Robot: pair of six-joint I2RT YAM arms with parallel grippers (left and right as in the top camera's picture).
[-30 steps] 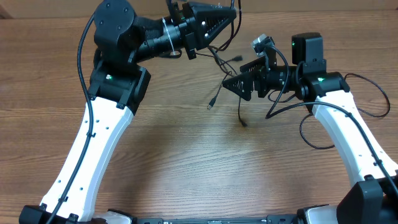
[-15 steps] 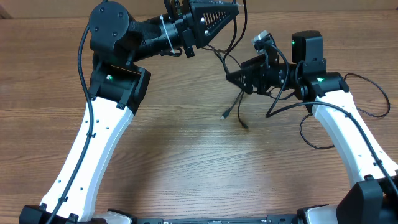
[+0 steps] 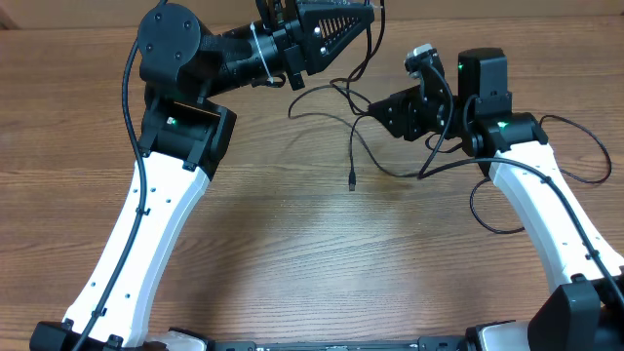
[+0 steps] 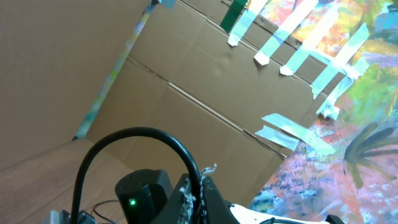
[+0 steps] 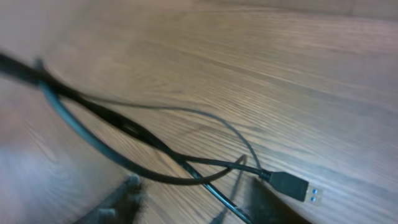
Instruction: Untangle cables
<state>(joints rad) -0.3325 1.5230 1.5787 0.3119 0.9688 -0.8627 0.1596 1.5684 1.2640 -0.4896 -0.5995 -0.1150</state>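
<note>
Thin black cables (image 3: 353, 146) hang and loop between my two grippers near the table's far middle. One plug (image 3: 351, 181) hangs above the wood. My left gripper (image 3: 369, 21) is raised at the far edge and shut on a black cable (image 4: 200, 177), which arches up and over in the left wrist view. My right gripper (image 3: 374, 108) is low by the tangle. In the right wrist view its fingers (image 5: 199, 205) stand apart, and crossed cables (image 5: 155, 146) run between them without being pinched. A USB plug (image 5: 291, 185) hangs by the right finger.
The wooden table (image 3: 292, 253) stretches toward the front. Thicker black arm cables loop at the right (image 3: 575, 146). A cardboard wall with tape strips (image 4: 205, 81) stands behind the table's far edge.
My right gripper has drawn back to the right and turned. The hanging cables have swung and spread wider, and one plug has moved right and down. My left gripper has barely moved.
</note>
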